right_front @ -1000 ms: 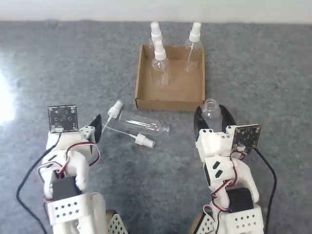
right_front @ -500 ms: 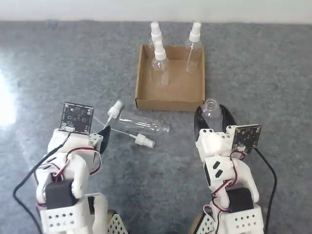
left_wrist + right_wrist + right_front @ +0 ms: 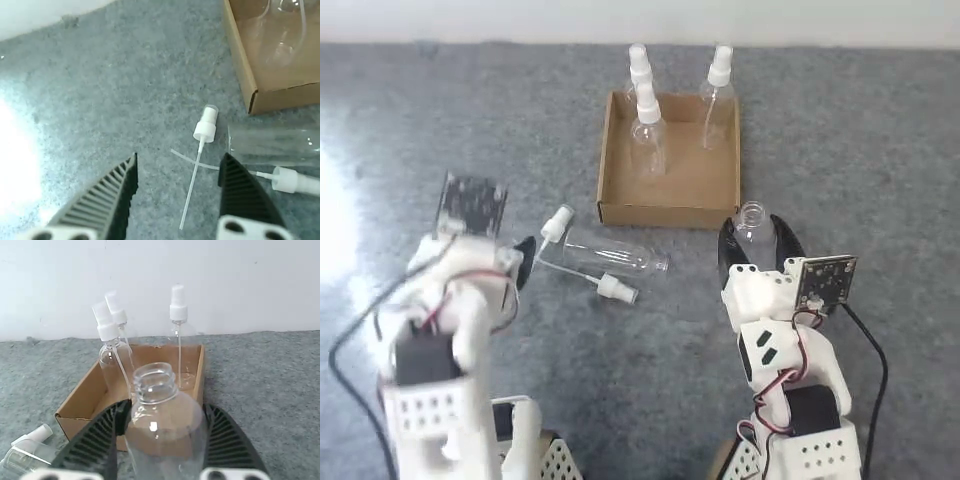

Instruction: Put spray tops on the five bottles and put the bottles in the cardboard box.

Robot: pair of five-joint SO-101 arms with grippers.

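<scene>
Left gripper [image 3: 180, 160]: jaws wide, near-left of the loose spray top [image 3: 205, 129]; it has swung slightly left as the arm rose.
Right gripper [image 3: 165, 408]: clamped on the upright uncapped bottle [image 3: 162, 432], unmoved, just before the cardboard box [image 3: 670, 212].
Box: three capped bottles [image 3: 648, 130] standing.
Table: lying bottle [image 3: 615, 257], second spray top [image 3: 617, 289] beside it.

Left hand [image 3: 180, 161] agape, right hand [image 3: 165, 409] clamped.
</scene>
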